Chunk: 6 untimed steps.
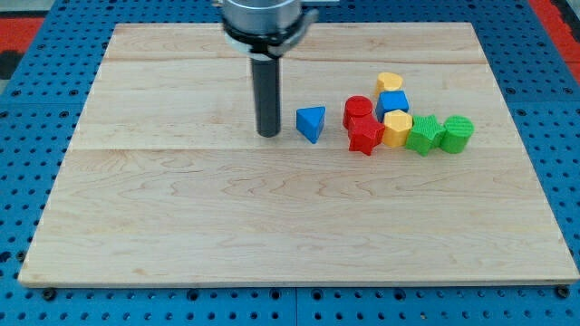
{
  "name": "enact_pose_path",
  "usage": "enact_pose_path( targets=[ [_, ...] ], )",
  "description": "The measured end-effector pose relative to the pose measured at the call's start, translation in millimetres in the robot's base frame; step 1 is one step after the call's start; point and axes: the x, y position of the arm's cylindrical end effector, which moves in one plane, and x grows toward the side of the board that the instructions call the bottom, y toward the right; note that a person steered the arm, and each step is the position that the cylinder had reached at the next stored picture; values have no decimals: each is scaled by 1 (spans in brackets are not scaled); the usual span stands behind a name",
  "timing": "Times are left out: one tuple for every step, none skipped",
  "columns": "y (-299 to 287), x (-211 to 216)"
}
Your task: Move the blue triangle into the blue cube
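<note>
My tip (268, 134) rests on the pale wooden table (272, 226), just left of the blue plastic triangle (311, 123), holding nothing. The blue plastic cube (393, 101) sits well right, among red, yellow and green blocks.

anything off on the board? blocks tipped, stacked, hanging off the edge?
Nothing stands out. My tip sits just to the view's left of the blue triangle, a small gap between them. The other blocks huddle at the view's right, the blue cube among them, all resting flat on the wooden board.
</note>
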Motion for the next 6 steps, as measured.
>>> enact_pose_path(
  targets=[
    [25, 0],
    [82, 0],
    [100, 0],
    [102, 0],
    [94, -2],
    [38, 12]
  ],
)
